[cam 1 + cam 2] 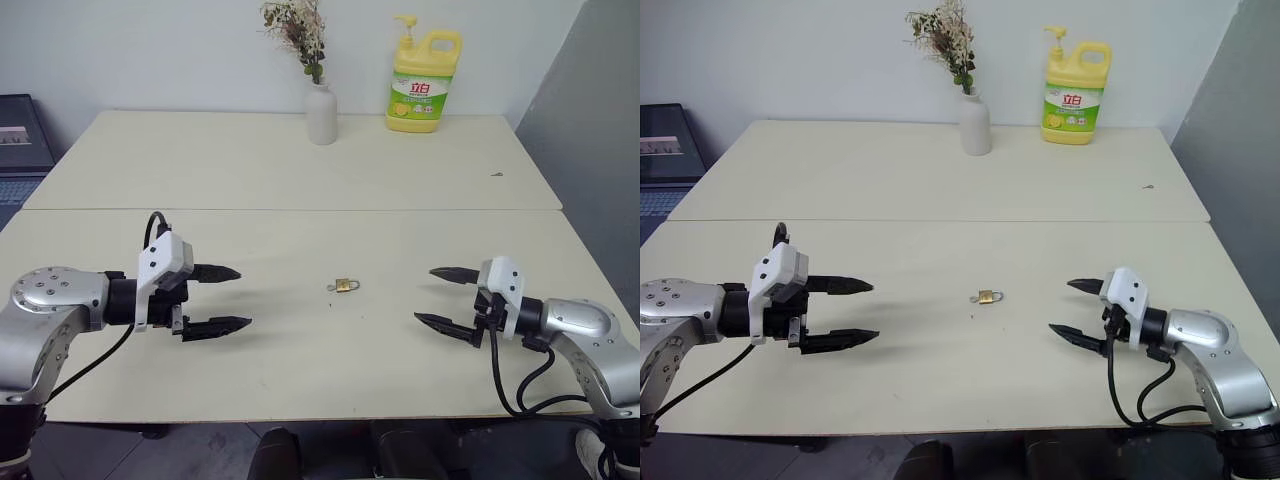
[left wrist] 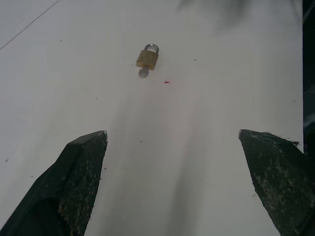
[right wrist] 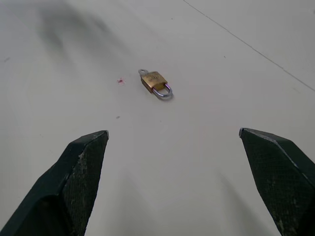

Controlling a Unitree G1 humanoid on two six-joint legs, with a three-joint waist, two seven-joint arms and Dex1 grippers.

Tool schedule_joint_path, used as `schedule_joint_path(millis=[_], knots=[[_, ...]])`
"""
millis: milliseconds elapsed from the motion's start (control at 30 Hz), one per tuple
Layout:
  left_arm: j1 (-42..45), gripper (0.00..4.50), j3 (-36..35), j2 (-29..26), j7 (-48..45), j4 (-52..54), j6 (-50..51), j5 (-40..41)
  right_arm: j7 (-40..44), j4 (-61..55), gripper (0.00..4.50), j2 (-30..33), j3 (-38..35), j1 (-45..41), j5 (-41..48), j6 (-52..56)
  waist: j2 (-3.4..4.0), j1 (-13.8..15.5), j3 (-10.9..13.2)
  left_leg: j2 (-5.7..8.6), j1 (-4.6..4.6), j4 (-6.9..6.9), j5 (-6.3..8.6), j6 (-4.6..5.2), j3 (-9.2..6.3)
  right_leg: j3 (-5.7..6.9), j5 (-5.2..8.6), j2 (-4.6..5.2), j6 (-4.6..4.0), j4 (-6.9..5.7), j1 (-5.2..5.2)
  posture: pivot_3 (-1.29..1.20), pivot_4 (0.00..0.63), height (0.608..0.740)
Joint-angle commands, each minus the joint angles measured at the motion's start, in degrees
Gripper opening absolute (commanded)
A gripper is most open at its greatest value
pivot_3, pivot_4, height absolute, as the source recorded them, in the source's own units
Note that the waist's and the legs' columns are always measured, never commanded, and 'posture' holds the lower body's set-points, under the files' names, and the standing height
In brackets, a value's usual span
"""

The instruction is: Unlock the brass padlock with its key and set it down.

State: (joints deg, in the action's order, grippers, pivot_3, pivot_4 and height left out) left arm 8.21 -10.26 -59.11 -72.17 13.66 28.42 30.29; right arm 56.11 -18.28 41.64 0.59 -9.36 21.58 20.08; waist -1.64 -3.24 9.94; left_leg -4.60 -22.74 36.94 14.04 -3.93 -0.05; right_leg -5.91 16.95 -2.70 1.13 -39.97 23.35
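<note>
A: Condition of each gripper?

B: Left gripper point(image 1: 230, 298) and right gripper point(image 1: 435, 296) both spread wide, holding nothing, facing each other low over the bench point(image 1: 300, 370).

A: And the work piece?

B: The brass padlock point(image 1: 344, 286) lies flat between them, untouched, the key point(image 1: 332, 288) protruding toward the left gripper, shackle toward the right.

A: Recommendation?

B: Pinch the brass body by its sides first; leave the key clear. Beyond stand a vase point(image 1: 321, 114) and a detergent bottle point(image 1: 425, 83).

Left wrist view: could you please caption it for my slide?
Open left gripper aimed at the brass padlock, key inserted, lying on the table.
</note>
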Motion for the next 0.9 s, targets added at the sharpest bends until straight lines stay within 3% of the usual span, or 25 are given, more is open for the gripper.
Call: schedule_joint_path(millis=[33,300,500,900], knots=[[1.76,4.50,0.46,0.18,-0.06,-0.17,-1.88,-0.85,-0.78,-3.64,4.47,0.04,3.47,-3.92,-0.49,4.21,0.00,0.02,0.00,-0.01,-0.01,0.00,0.00,0.00,0.00,0.01,0.00,-0.01,0.00,0.00,0.00,0.00,0.150,0.740],[2.16,4.50,2.15,1.09,-0.47,-1.12,-2.84,-1.54,-3.90,1.68,4.47,-4.56,12.37,-12.57,-7.12,6.63,0.00,0.08,0.00,-0.01,-0.16,0.00,0.00,0.00,0.01,-0.01,0.02,-0.02,-0.03,0.00,0.15,0.00,0.150,0.740],[3.00,4.50,3.76,2.07,-0.19,-1.14,-3.24,-1.95,0.38,17.28,4.47,-12.10,22.53,-26.70,-13.56,3.44,0.00,-0.46,0.02,-0.06,-0.13,0.01,0.00,0.01,0.03,-0.04,0.00,-0.08,-0.04,-0.04,0.20,0.00,0.150,0.740],[1.08,4.50,3.41,1.76,0.38,0.78,-2.66,-1.78,6.13,36.95,4.47,-18.06,26.52,-35.39,-20.42,-5.84,0.01,0.10,0.03,-0.06,-0.22,-0.01,0.00,0.01,0.01,0.05,-0.10,-0.06,-0.41,-0.04,0.24,0.00,0.150,0.740]])
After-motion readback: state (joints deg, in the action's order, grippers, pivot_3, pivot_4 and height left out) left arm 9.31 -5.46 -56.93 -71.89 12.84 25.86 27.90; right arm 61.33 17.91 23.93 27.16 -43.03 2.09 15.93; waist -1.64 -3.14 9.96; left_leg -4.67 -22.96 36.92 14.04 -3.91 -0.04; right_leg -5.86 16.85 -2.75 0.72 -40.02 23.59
